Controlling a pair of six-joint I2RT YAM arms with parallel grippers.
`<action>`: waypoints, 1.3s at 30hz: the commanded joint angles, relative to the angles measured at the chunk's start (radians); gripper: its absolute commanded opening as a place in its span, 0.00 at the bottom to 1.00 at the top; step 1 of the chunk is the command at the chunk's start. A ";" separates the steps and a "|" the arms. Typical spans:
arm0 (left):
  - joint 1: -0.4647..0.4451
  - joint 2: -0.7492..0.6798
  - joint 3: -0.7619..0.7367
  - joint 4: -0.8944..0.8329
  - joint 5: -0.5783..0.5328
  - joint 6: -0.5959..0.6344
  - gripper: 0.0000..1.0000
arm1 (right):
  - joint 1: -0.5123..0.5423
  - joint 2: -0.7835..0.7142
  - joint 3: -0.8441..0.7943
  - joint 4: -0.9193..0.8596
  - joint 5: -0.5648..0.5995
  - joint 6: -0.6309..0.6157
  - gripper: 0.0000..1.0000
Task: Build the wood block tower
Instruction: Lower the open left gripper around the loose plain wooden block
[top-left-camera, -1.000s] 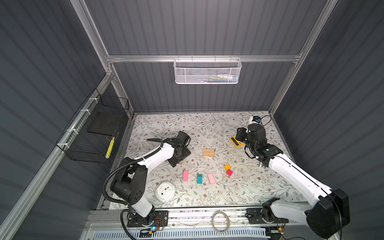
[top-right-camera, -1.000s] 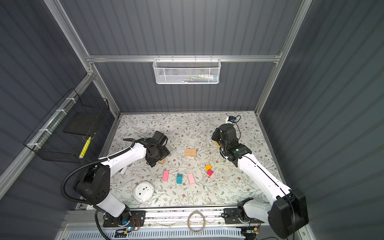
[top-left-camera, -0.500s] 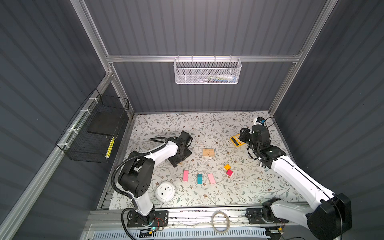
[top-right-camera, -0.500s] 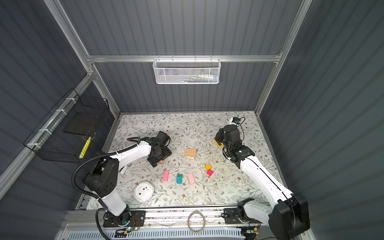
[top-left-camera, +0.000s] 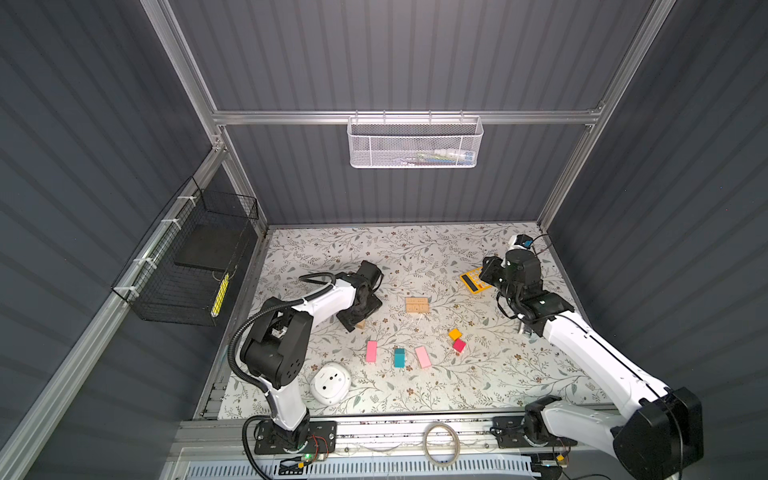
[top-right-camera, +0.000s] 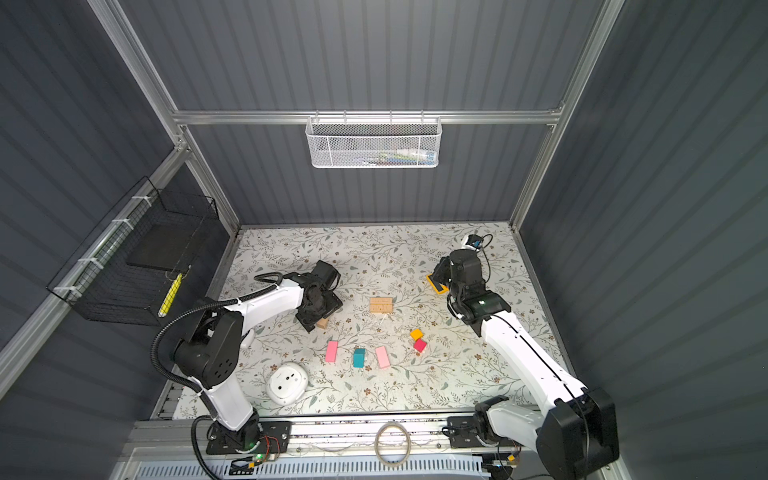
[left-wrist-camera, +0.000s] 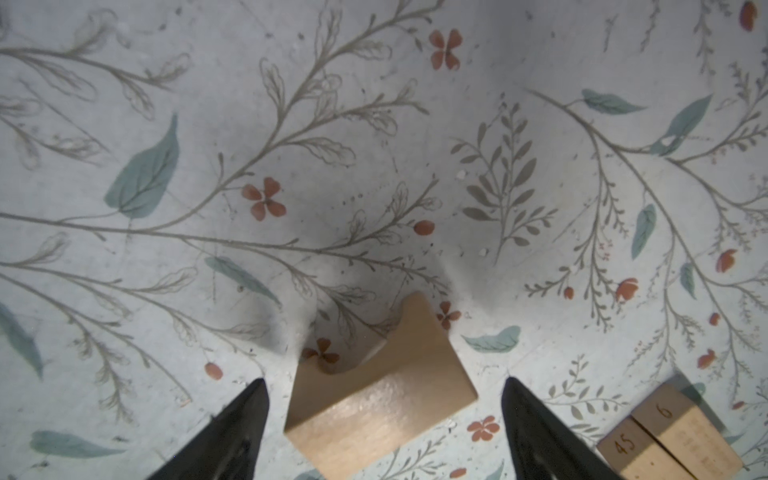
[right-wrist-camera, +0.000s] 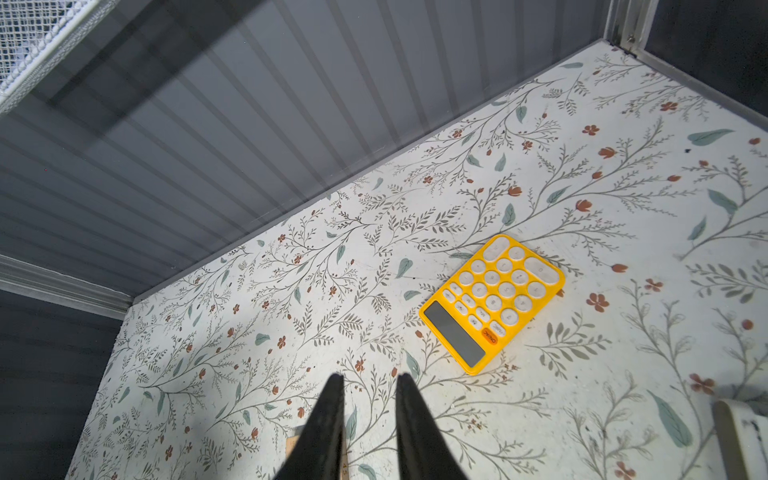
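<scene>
Left tool (left-wrist-camera: 384, 409) wide, straddling tan block (left-wrist-camera: 399, 374) on worktop (left-wrist-camera: 166, 291); not gripping. Right tool (right-wrist-camera: 369, 380) narrow, empty. Block appears light, rigid, smooth wood, probably arched underneath: grip its 2 flat sides at mid-length.

The mat (top-left-camera: 415, 257) is bright, lit from up high, but the walls (top-left-camera: 83, 124) around it are dim. Both top views look sharp. In the left wrist view a soft grey shadow lies on the mat by the block (left-wrist-camera: 374, 399). In the right wrist view the wall (right-wrist-camera: 208, 145) has a pale shine, and the close black fingers (right-wrist-camera: 328, 424) look a bit blurry.
</scene>
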 joint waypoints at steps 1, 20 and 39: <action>0.009 0.027 0.030 0.007 0.011 -0.007 0.87 | -0.008 -0.004 -0.012 0.008 -0.007 0.005 0.26; 0.022 0.047 0.037 0.029 0.026 0.016 0.85 | -0.017 0.009 -0.014 0.008 -0.019 0.014 0.25; 0.005 -0.061 -0.070 0.056 0.068 -0.090 0.96 | -0.017 0.016 -0.013 0.016 -0.043 0.026 0.25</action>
